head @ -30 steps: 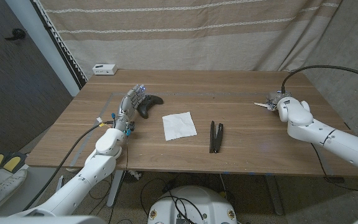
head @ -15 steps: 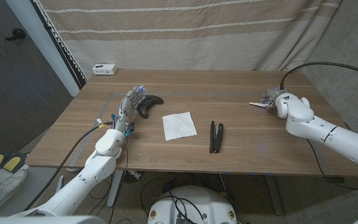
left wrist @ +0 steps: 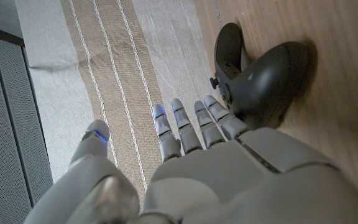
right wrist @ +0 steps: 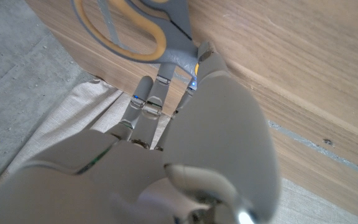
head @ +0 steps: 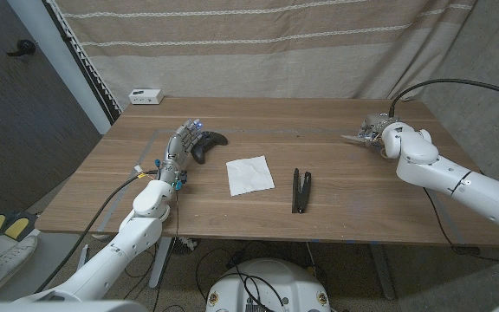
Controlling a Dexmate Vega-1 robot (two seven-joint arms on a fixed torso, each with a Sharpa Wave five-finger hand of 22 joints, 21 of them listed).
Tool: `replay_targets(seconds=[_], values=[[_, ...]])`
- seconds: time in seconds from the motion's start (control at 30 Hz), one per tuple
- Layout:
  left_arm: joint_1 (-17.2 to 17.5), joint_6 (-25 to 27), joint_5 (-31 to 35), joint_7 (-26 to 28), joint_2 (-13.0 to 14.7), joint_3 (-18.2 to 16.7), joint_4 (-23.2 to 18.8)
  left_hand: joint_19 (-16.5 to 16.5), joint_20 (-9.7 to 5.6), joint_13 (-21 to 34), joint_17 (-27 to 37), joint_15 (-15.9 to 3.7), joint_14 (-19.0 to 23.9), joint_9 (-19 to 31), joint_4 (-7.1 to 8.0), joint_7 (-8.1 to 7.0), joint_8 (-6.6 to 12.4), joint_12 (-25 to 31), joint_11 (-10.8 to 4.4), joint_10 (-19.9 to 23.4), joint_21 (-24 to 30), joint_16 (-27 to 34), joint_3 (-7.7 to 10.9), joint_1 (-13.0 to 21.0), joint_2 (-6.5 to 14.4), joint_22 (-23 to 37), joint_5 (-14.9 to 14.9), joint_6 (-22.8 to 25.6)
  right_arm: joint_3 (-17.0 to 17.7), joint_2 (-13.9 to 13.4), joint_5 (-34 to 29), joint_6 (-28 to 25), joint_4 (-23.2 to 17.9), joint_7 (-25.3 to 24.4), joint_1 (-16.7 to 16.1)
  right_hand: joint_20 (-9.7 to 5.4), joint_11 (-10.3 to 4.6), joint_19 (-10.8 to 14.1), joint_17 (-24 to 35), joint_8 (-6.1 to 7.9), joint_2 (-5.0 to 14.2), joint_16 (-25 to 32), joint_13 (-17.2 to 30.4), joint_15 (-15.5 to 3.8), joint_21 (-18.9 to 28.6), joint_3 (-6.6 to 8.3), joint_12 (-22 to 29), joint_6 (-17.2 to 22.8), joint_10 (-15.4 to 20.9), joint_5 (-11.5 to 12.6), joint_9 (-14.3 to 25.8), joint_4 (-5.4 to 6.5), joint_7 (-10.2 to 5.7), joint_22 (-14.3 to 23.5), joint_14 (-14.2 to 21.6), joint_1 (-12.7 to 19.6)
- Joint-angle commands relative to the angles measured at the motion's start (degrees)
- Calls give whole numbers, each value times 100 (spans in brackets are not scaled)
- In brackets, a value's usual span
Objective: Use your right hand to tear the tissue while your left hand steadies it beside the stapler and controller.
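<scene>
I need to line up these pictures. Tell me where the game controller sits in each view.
Head view: the controller lies left of the tissue, by the left hand.
Left wrist view: controller just right of the fingers.
Right wrist view: not in it.
Shared landmark: the left hand.

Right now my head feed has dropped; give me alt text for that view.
A white tissue lies untouched mid-table, with a black stapler to its right and a dark controller to its left. The left hand stands beside the controller, fingers apart. The right hand is at the table's far right, away from the tissue, by scissors.
</scene>
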Motion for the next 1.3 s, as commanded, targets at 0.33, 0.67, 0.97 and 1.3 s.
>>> replay_targets(seconds=[0.33, 0.67, 0.97, 1.3], values=[[-59, 110, -143, -212, -2, 24, 32, -22, -115, 24, 30, -724, 0, 16, 33, -14, -12, -19, 8, 28, 39, 31, 2, -16, 7, 34, -30, 46, 431, 43, 511, -118, -569, -709, -329, -930, 5, -33, -221, -187, 172, -107, -71, -1218, 272, -101, -84, -291, 98, 105, 42, -70, 57, 39, 1040, 255], [28, 316, -191, -146, 70, 23, -169, -20, -120, 23, 30, -725, 2, 17, 35, -8, -13, -15, 17, 39, 39, 31, -2, -23, 10, 34, -31, 47, 807, 91, 1225, 57, -691, -1137, -563, -955, 14, 39, -284, -177, 127, -118, -119, -1218, 407, -131, -83, -297, 217, 119, 58, -111, 95, 64, 1143, 301], [-18, 435, -202, -166, 125, 28, -249, -21, -124, 23, 29, -723, 3, 17, 37, -13, -14, -16, 12, 36, 39, 32, -5, -28, 12, 34, -32, 49, 1241, 197, 2107, 254, -803, -1539, -757, -968, 27, 96, -344, -165, 105, -146, -160, -1219, 519, -150, -106, -285, 257, 136, 72, -155, 155, 77, 1195, 360], [-7, 438, -286, -230, 148, -21, -242, -16, -134, 23, 29, -728, -1, 17, 37, -8, -15, -15, 17, 40, 41, 30, -7, -32, 15, 33, -32, 50, 1419, 258, 2671, 411, -841, -1927, -839, -959, 32, 122, -386, -142, 92, -162, -191, -1218, 595, -179, -119, -220, 296, 139, 73, -156, 143, 82, 1235, 361]])
